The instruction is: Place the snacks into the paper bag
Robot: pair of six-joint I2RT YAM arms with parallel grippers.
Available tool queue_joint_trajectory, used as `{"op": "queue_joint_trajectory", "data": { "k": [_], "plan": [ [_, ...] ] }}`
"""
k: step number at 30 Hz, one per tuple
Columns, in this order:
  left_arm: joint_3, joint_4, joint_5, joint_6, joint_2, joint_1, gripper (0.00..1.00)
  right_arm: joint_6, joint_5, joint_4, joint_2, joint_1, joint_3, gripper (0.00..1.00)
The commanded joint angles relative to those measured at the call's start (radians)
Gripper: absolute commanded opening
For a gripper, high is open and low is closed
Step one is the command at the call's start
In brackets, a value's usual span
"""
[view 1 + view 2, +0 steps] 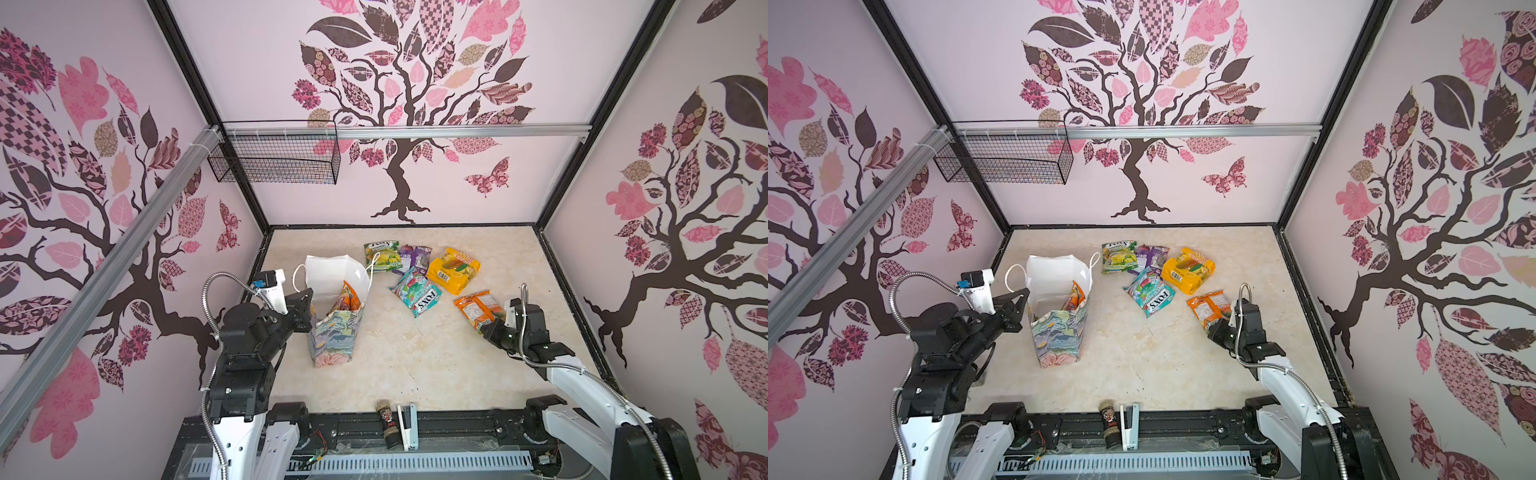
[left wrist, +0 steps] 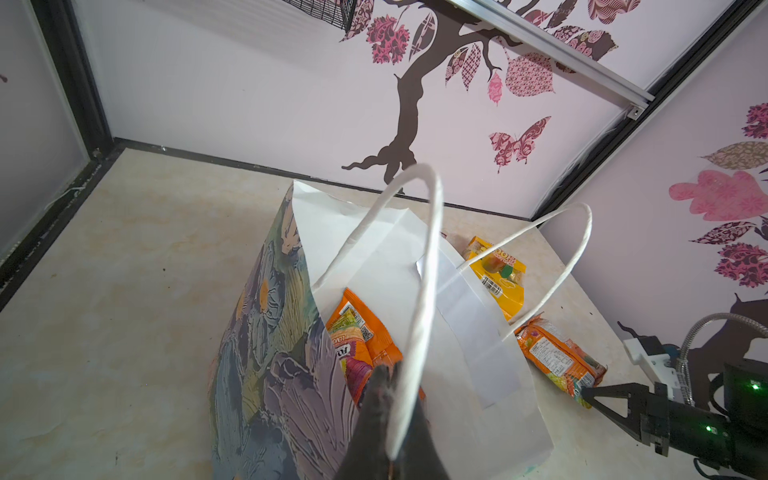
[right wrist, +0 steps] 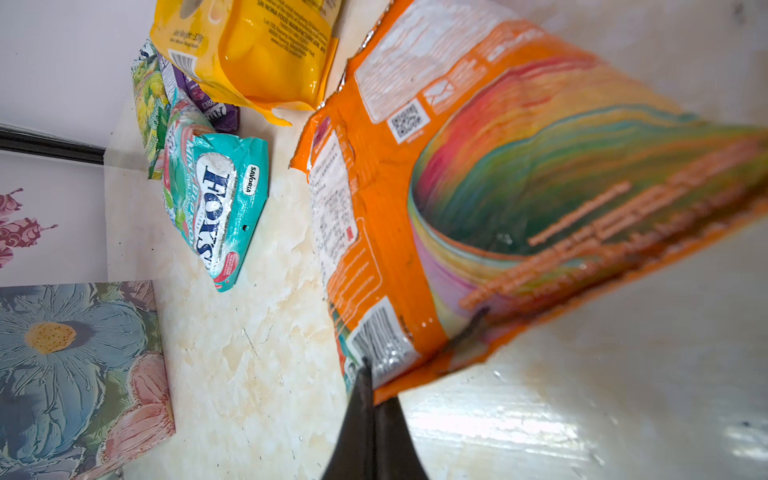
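Bag: paper bag's [image 2: 266,353] cord handle [image 2: 419,270] clenched in left claw [image 2: 390,376], likely steadying the mouth open.
Packet: orange packet's [image 3: 498,187] corner pinched by right claw [image 3: 368,374], for lifting; bag well apart.

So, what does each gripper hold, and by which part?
Left gripper: paper bag, by one cord handle. Right gripper: orange packet, by its barcode-end edge.

Pastel floral paper bag [image 1: 332,336]; orange packet [image 1: 473,309]
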Motion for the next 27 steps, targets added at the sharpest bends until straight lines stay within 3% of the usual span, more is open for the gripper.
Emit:
{"op": "queue_joint_trajectory", "data": {
  "k": [1,8,15,20,27],
  "plan": [
    [-0.014,0.010,-0.035,0.019,-0.008,0.004,0.00,-0.055,0.000,-0.008,0.012,0.005,0.067,0.00],
    [-0.040,-0.004,-0.019,-0.005,-0.008,0.004,0.00,-0.164,-0.019,-0.166,0.040,0.004,0.234,0.00],
    [0.016,-0.037,-0.031,0.032,0.029,0.004,0.00,-0.188,-0.036,-0.218,0.007,0.010,0.338,0.00],
    [-0.022,-0.024,-0.007,0.015,0.020,0.003,0.00,-0.223,-0.019,-0.292,0.019,0.056,0.447,0.00],
    [-0.025,-0.009,-0.006,0.002,0.003,0.003,0.00,-0.222,-0.109,-0.304,0.029,0.062,0.518,0.00]
  ]
}}
